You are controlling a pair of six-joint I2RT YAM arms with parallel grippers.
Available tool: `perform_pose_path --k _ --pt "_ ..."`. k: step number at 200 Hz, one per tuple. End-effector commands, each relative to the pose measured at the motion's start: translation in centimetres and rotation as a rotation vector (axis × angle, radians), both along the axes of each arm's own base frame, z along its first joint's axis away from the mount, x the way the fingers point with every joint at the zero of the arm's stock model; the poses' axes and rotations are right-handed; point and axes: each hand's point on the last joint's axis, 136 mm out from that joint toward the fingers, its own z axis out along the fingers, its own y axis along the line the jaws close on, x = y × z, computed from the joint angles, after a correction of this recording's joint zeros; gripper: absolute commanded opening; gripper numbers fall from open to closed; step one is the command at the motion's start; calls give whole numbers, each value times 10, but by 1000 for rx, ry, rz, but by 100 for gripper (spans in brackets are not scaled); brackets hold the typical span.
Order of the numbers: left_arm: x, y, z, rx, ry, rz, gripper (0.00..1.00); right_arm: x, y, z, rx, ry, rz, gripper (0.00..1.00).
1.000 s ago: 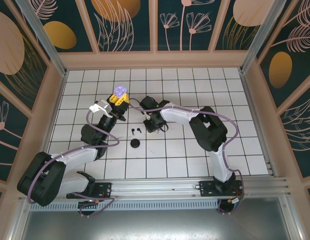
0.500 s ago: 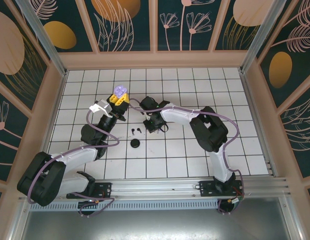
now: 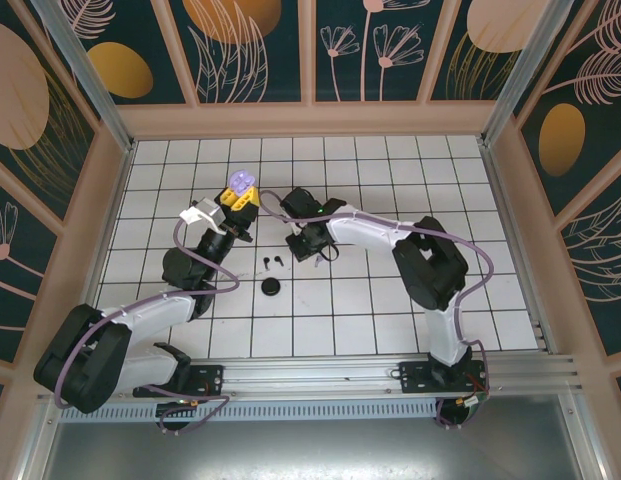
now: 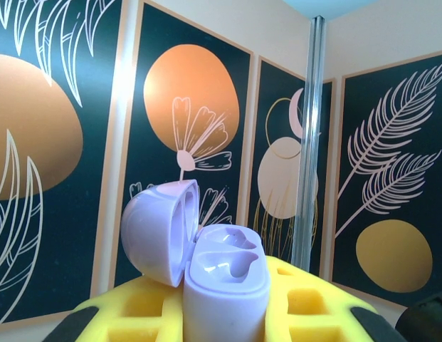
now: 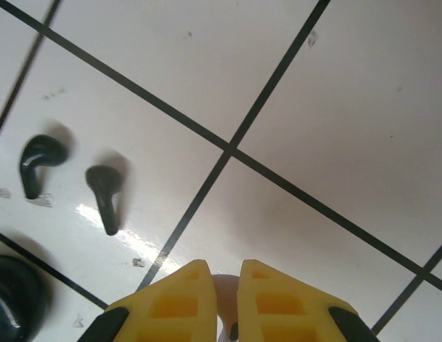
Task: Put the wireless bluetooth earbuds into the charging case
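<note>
Counter inventory, read left to right in the overhead view. Item one: the left gripper (image 3: 237, 196), left of centre in the frame, with its yellow fingers clamped on the base of the lilac charging case (image 4: 224, 285). The case stands upright with its lid (image 4: 158, 231) swung open to the left. In the left wrist view we see two moulded sockets in the base, and both look unfilled. Item two: two black earbuds (image 5: 37, 160) (image 5: 105, 187), lying loose on the white tiled counter (image 3: 390, 300) just below centre. They sit side by side without touching and are outside any case. Item three: the black case (image 3: 272, 288), a round dark puck one tile nearer the arms than the black earbuds. It appears to be closed. Item four: the right gripper (image 3: 308, 245), low over the counter just right of the black earbuds. Its fingers are drawn almost together, with only a slim gap between them. A pale piece (image 5: 225, 283) shows in that gap. We judge it may be a lilac earbud pinched there, but too little of it is visible for us to be sure. Progress, as we judge it: early. One case is opened and presented, no earbud is seen seated in a socket, and the black earbuds are unhandled. Every insertion is yet to be made.
</note>
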Motion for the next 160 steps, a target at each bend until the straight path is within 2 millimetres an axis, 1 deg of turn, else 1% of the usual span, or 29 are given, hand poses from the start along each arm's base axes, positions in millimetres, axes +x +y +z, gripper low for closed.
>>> perform_pose_path --k 1,33,58,100,131,150,160 --pt "-6 1 19 -8 -59 -4 0 8 -1 27 37 -54 -30 10" --pt "-7 -1 20 12 -60 -9 0 13 -4 37 51 -79 -45 10" --pt "-6 -4 18 35 -59 -15 0 17 -9 50 79 -104 -60 10" --pt "-7 -9 13 67 -58 -29 0 27 -29 75 107 -167 -113 10" --pt "-8 -15 8 107 -61 -52 0 35 -49 102 141 -229 -159 10" --pt "-10 -29 3 170 -62 -110 0 38 -58 124 172 -276 -181 10" --pt "-9 -34 0 192 -55 -134 0 39 -62 139 191 -307 -190 10"
